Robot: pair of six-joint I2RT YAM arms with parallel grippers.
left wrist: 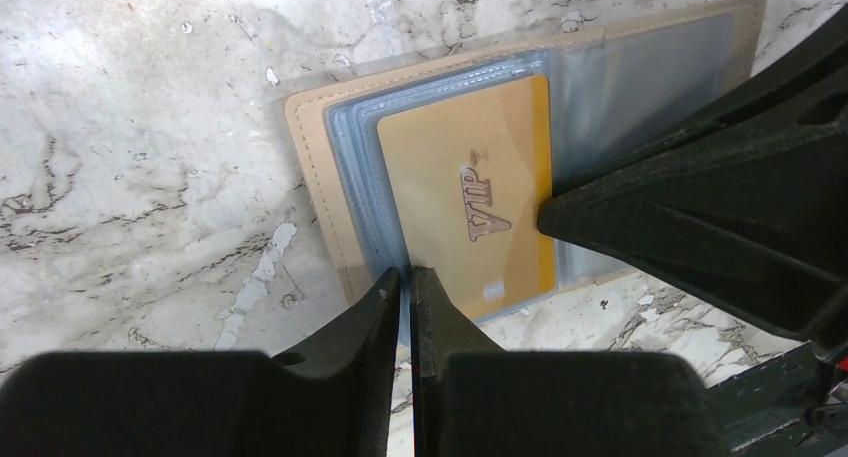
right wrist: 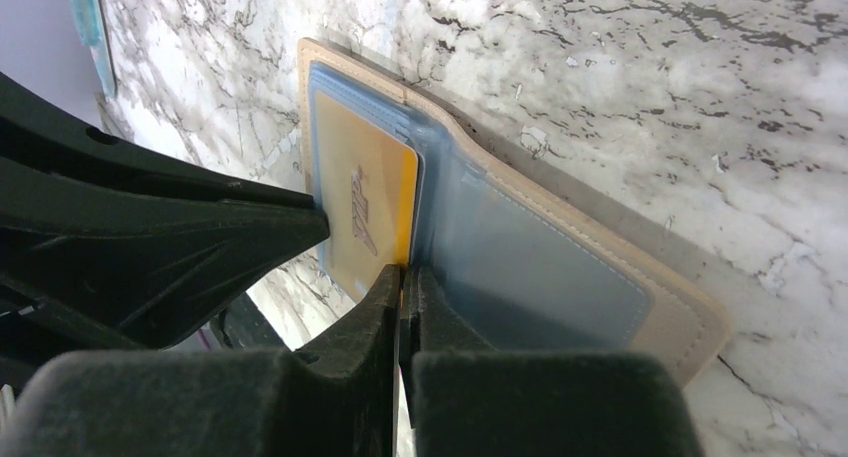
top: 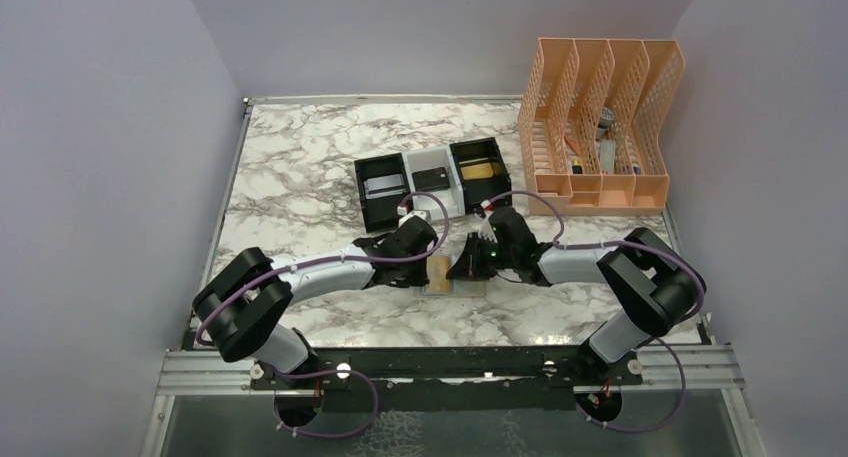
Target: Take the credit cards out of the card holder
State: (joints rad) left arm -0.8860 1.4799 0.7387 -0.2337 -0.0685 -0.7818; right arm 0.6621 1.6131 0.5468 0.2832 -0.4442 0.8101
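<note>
Pinning and pulling looks like the split of work here. The flat tan two-panel card holder (left wrist: 315,177) with bluish clear plastic pockets lies open on the white-and-grey marble table (top: 300,177), toward its 6 o'clock edge, between the two arms.

The left gripper (left wrist: 407,277) comes in from the holder's 9 o'clock side. Its black fingers are drawn almost together, only a thin slit between them, and they pinch the rim of the clear sleeve. That grip probably keeps the light wallet from sliding when a card is drawn.

One thin rectangular gold card (left wrist: 460,177) of plastic, stamped VIP, sits in that pocket. Its long edge toward 3 o'clock is bare of the sleeve.

The right gripper (right wrist: 405,272) meets that edge from the 3 o'clock side with its fingers pressed fully together. The yellow edge runs right up to the fingertips, though the view is too close to tell whether the card is really between them.

At 12 o'clock from the holder stands a row of three small black and white bins (top: 366,212). A peach mesh file organizer (top: 600,97) stands at 2 o'clock. Removing this gold card is the step in hand, and the pocket on the other panel looks empty.
</note>
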